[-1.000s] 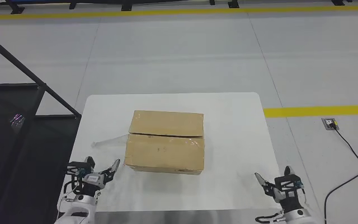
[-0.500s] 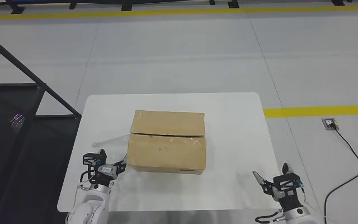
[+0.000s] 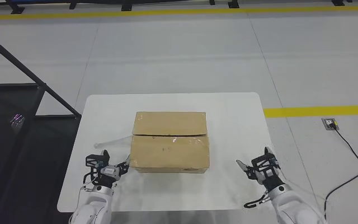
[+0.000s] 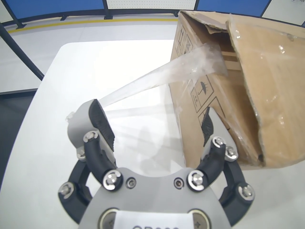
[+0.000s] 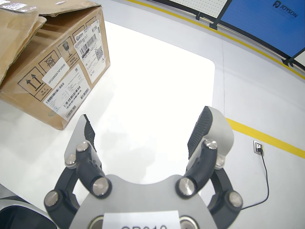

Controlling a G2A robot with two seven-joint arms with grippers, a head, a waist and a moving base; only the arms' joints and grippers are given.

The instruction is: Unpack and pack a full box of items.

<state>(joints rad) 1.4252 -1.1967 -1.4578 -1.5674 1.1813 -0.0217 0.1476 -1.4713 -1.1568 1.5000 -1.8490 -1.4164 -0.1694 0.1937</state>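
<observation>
Looking down (top view): the cardboard box (image 3: 170,147) sits about mid-table on the white table (image 3: 235,117), its flaps folded over the top.
Tape, top view: a clear tape strip (image 3: 112,140) trails from the box's left end across the tabletop.
Left gripper, top view: the left gripper (image 3: 110,166) is at the box's near left corner, fingers spread.
Right gripper, top view: the right gripper (image 3: 254,159) is over the table's near right part, well apart from the box, fingers spread and holding nothing.
Left wrist view: the left gripper (image 4: 152,110) is wide apart and empty, with one fingertip just beside the box (image 4: 262,84) wall (contact cannot be told). The tape strip (image 4: 166,72) runs from the box's upper edge down toward the other fingertip, and the near flap bows upward.
Right wrist view: the right gripper (image 5: 146,115) is spread above the bare table (image 5: 155,72). The box (image 5: 59,72) lies off to one side, labels on its end wall, flaps slightly lifted.
</observation>
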